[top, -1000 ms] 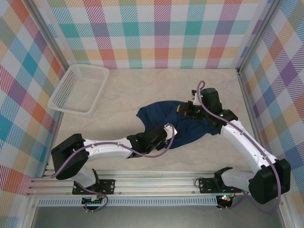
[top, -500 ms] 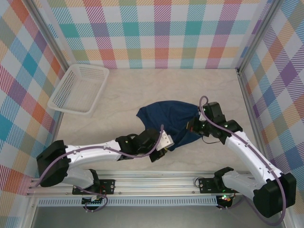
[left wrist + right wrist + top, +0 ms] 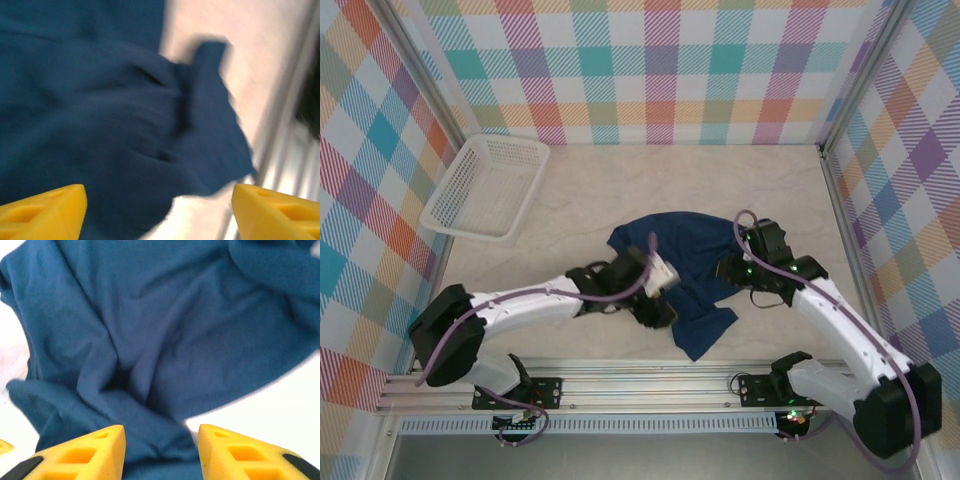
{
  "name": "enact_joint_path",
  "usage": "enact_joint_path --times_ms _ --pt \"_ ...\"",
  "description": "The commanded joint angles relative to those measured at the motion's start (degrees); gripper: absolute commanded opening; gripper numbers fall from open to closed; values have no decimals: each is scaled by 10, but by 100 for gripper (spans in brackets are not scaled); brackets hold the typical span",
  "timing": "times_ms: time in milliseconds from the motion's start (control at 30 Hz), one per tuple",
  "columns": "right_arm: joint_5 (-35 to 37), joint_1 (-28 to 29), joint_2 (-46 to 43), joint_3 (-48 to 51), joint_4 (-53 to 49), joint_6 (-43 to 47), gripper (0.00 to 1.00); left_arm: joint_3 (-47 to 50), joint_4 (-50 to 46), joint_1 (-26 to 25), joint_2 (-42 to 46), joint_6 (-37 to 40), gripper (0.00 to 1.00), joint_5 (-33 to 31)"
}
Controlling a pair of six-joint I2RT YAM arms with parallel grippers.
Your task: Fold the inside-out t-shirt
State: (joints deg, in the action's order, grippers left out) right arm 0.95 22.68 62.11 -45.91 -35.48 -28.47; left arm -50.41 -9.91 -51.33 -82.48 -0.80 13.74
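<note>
Hovering over the inside-out t-shirt (image 3: 692,250), my left end effector (image 3: 157,212) has its yellow fingers spread wide, nothing between them, just navy cloth below. The shirt lies crumpled at the centre of the overhead frame on the tabletop (image 3: 620,190), one flap reaching toward the lower edge. My right end effector (image 3: 161,452) sits at the shirt's right edge, fingers partly apart, a fold of cloth in the gap; whether it's pinched, I can't tell. The white basket (image 3: 485,185) sits upper left, well apart.

Left arm (image 3: 520,308) & right arm (image 3: 840,325): white w/ black joints, purple cables (image 3: 653,250); yellow wedge fingers (image 3: 82,455).
</note>
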Motion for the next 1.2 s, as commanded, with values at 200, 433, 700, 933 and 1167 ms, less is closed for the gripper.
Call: enact_joint_path --times_ms 200,433,700,933,1167 --pt "97 -23 328 -216 127 151 60 -105 -14 249 -142 -252 83 -49" --pt "115 -37 493 -353 30 222 75 -231 -87 257 -275 -209 84 -78" --pt "120 -52 577 -418 -25 272 76 -269 -81 257 -330 -204 70 -20" --pt "101 -53 630 -464 -48 301 49 -271 -39 257 -358 -210 34 11" --pt "81 -63 617 -526 7 336 0 -345 -41 270 -358 -185 0 -1"
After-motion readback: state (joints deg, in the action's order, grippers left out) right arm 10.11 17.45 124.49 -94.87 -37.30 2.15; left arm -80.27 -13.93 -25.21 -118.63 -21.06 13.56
